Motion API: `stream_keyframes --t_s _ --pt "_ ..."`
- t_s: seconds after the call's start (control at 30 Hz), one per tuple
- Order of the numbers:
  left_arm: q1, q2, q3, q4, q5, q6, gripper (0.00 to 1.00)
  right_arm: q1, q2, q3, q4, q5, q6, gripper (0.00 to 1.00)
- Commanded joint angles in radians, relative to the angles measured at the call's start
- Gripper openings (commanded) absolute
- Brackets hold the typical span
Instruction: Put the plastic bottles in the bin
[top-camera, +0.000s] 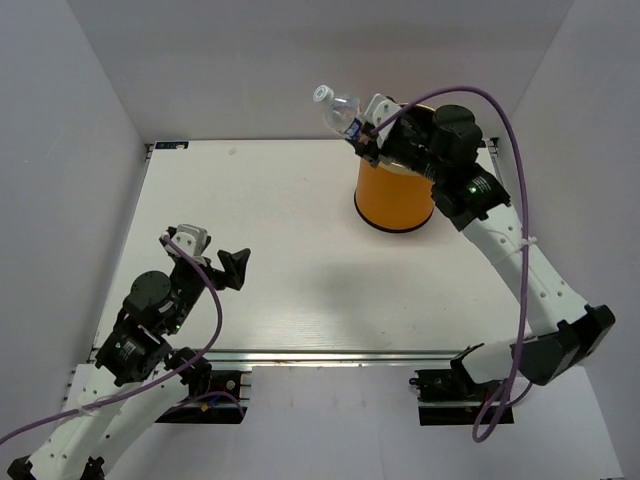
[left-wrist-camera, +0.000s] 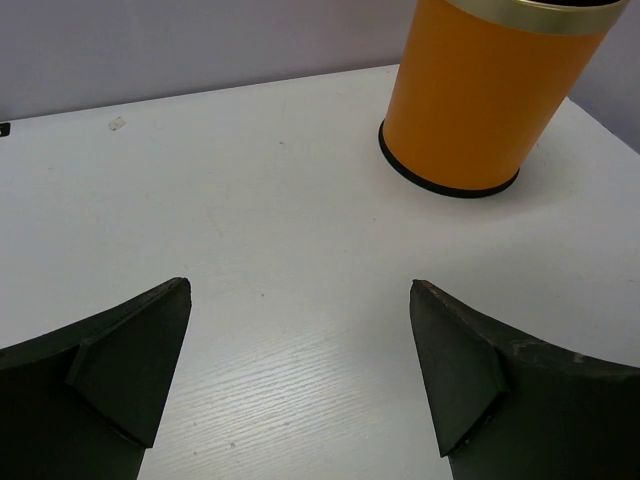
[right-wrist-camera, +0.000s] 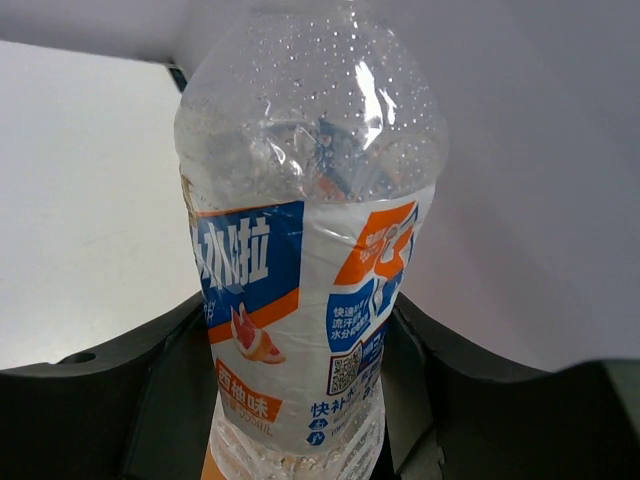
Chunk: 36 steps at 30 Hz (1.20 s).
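Bottle (right-wrist-camera: 305, 260), clear crinkled plastic, cap cropped in wrist view, is clamped by right pincer (top-camera: 360, 138) near half-hidden orange bin (top-camera: 395, 200); left pincer (left-wrist-camera: 300, 290) gapes empty.

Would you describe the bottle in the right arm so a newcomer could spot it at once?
Start at the orange bin on the table's far right. Just above its rim, the right arm's jaws clamp a tilted clear plastic bottle. Its blue, white and orange label marks it; no other bottle shows.
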<state>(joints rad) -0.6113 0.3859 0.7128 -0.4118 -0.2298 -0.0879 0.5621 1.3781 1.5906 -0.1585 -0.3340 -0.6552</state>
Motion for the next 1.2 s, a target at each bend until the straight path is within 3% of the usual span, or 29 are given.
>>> stream_keyframes --t_s 0.0,0.3,0.4,0.43,0.47,0.77,0.9,0.97,1.03,1.13,1.17 --pt "0.004 -0.004 -0.004 -0.001 -0.017 0.007 1.0 -0.054 0.074 -0.038 0.105 0.173 0.083 0.04" --pt "0.004 0.024 -0.004 -0.001 -0.017 0.016 1.0 -0.24 0.202 0.017 0.096 0.156 0.129 0.14" --pt "0.004 0.034 -0.004 -0.001 -0.017 0.016 1.0 -0.284 0.237 0.063 0.036 0.109 0.134 0.44" --pt "0.004 0.034 -0.004 -0.001 -0.017 0.016 1.0 -0.287 0.24 0.066 0.024 0.058 0.131 0.8" --pt "0.004 0.045 -0.004 -0.001 -0.008 0.016 1.0 -0.292 0.242 0.063 -0.022 0.044 0.12 0.9" --pt "0.004 0.064 -0.015 0.022 0.076 0.034 1.0 -0.311 0.083 0.02 -0.045 0.025 0.204 0.9" --pt "0.004 0.064 -0.015 0.033 0.157 0.054 1.0 -0.298 -0.048 -0.032 -0.181 0.018 0.322 0.9" --pt "0.004 0.064 -0.024 0.044 0.182 0.054 1.0 -0.298 -0.192 -0.13 -0.22 -0.014 0.408 0.9" --pt "0.004 0.064 -0.024 0.044 0.204 0.063 1.0 -0.297 -0.275 -0.329 -0.21 -0.039 0.437 0.9" --pt "0.004 0.064 -0.024 0.053 0.224 0.063 1.0 -0.298 -0.643 -0.589 -0.146 0.012 0.453 0.9" --pt "0.004 0.064 -0.024 0.053 0.224 0.063 1.0 -0.301 -0.686 -0.666 -0.138 0.015 0.45 0.9"
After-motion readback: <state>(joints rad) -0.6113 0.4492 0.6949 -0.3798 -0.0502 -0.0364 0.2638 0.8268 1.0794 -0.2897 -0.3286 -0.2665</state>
